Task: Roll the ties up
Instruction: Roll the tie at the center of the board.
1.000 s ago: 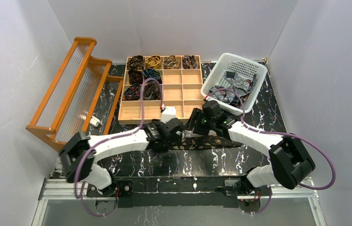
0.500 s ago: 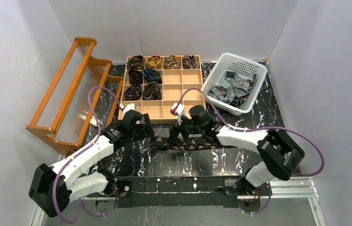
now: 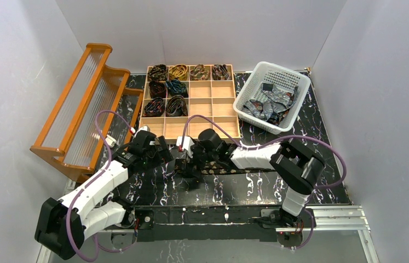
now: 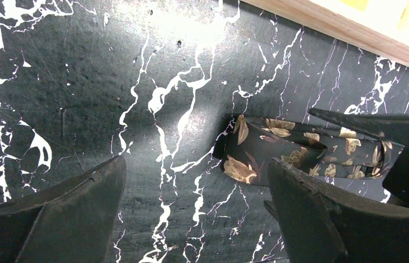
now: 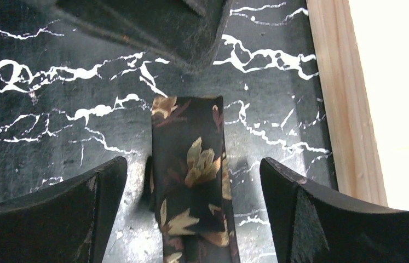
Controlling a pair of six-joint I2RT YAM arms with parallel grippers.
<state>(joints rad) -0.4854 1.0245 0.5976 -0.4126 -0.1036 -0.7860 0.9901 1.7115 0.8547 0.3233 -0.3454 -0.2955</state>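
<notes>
A dark tie with gold leaves (image 3: 246,169) lies flat and unrolled along the front of the black marble table. My right gripper (image 5: 192,161) is open and straddles the tie's left end (image 5: 191,164), its fingertips (image 5: 278,181) clear of the fabric on both sides. In the top view the right gripper (image 3: 184,167) sits at that end. My left gripper (image 4: 195,164) is open over the table at the tie end (image 4: 257,156), holding nothing. From above, the left gripper (image 3: 162,154) is beside the right one. Several rolled ties (image 3: 177,105) fill tray compartments.
The wooden compartment tray (image 3: 213,107) stands just behind the grippers; its edge (image 5: 339,98) runs close to the right fingers. A white basket (image 3: 254,82) of loose grey ties (image 3: 270,107) is at the back right. An orange wooden rack (image 3: 81,104) stands at the left.
Both grippers have moved left along the table. The right one slid along the tie to its left end, the left one came off the tie, and both jaws spread wider.
</notes>
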